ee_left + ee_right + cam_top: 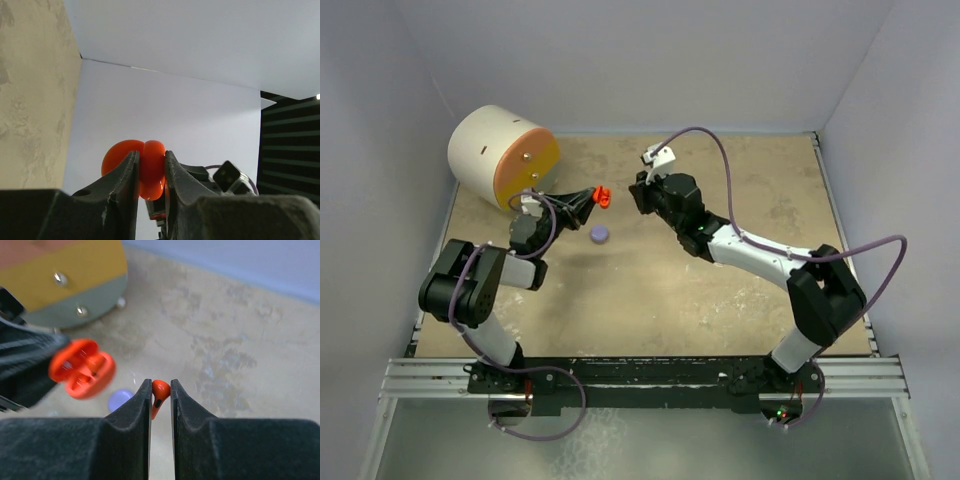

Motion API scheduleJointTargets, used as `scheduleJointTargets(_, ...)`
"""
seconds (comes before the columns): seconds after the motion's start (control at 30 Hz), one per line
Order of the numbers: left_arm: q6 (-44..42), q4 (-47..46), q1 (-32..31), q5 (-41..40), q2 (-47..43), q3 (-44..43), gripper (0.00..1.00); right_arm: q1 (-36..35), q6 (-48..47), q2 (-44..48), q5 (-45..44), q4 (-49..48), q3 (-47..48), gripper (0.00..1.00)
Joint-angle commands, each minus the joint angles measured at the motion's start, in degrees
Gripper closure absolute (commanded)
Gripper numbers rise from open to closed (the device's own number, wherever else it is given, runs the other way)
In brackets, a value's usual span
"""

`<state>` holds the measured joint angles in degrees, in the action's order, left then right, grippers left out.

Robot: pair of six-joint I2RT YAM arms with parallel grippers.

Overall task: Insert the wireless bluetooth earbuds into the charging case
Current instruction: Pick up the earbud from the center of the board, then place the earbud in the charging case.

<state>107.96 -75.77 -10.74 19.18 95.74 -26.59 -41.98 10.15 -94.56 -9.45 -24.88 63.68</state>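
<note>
- Now, the left gripper (150, 160) has its two black jaws pinching a small, shiny red-orange plastic charging case (116, 156), with one jaw on each side of it.
- From above, the charging case is held in the air over the sandy-brown table (720, 300). It is at about 11 o'clock from the middle of the table.
- In the right wrist view, the charging case is open like a shell, and both halves face the camera. It is blurry there, so I cannot tell what is inside.
- The right gripper (160, 386) pinches one tiny red-orange earbud (160, 390) between its jaw tips. The round end of the earbud pokes out past the tips, and the thin end sits between the jaws.
- From above, the right gripper is at 3 o'clock from the charging case. It is near the case but not touching it.
- A small round lavender case (599, 235) lies flat on the table at 6 o'clock from the charging case. It is apart from both grippers.
- A big round white drum (502, 157) with an orange-yellow face lies on its side at 10 o'clock, near the left wall.
</note>
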Motion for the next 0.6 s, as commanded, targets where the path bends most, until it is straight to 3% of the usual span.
scheduleJointTargets(0.0,3.38,-5.48,-2.94,-1.72,3.51,-3.11,1.00,0.04,-4.02,4.98,0.09,-13.54,-1.91,1.00)
scheduleJointTargets(0.23,5.73,-7.89,-4.89,-2.49,6.96,-4.70,1.00,-0.03,-7.44,8.78,2.86,-23.04,-6.67,1.00)
scheduleJointTargets(0.57,6.72,-2.57,-5.75,-1.74,6.14,-5.48,1.00,-0.03,-13.28,8.74,8.29,-31.74,-10.64,1.00)
